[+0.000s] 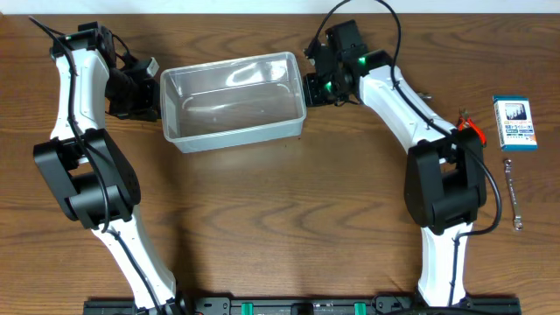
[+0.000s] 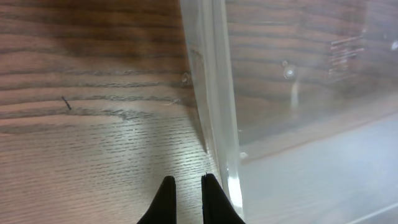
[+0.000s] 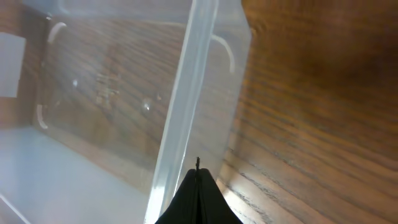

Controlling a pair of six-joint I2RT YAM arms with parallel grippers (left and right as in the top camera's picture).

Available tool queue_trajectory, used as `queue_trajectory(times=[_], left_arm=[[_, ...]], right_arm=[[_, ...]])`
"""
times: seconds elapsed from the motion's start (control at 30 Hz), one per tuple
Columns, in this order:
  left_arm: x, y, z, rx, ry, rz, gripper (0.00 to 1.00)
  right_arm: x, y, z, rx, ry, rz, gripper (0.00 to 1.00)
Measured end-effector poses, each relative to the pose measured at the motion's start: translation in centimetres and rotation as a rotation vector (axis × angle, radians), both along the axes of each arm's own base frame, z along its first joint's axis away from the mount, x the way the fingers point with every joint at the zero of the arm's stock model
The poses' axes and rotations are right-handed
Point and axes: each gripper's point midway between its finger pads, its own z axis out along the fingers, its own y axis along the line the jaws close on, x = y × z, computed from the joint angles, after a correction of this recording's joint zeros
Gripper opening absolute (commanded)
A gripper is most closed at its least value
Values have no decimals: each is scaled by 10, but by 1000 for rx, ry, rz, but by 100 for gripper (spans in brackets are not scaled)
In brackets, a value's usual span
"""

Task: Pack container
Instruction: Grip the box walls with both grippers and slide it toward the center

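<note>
R gripper (image 3: pixel 198 167): fingers (image 3: pixel 188 204) pressed together, no gap visible, at bottom centre. Tip lies against the container (image 3: pixel 183 93) rim edge; actual contact can't be confirmed. Rim runs top to bottom w/ slight slant. Clear tub interior is left of rim; wood-grain tabletop (image 3: pixel 311 124) is right.

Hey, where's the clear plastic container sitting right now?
Overhead view: the container sits at upper centre of the table, with the left tool at its left end and the right tool at its right end.
</note>
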Motion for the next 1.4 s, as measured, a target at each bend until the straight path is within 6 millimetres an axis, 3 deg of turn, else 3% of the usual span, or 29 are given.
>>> queue_trajectory(times=[0.33,1.0,1.4], left_arm=[[0,-4,1,-11,-2,-7,6],[-2,-10,2,-42,8,-8,6],[-14,-24,6,-94,48,-39,6]], right_arm=[[4,-3,32,-3,-79,-1,1],[-17,-14,25,-59,0,12,1],[-26,-25,41,-106,-13,5,1]])
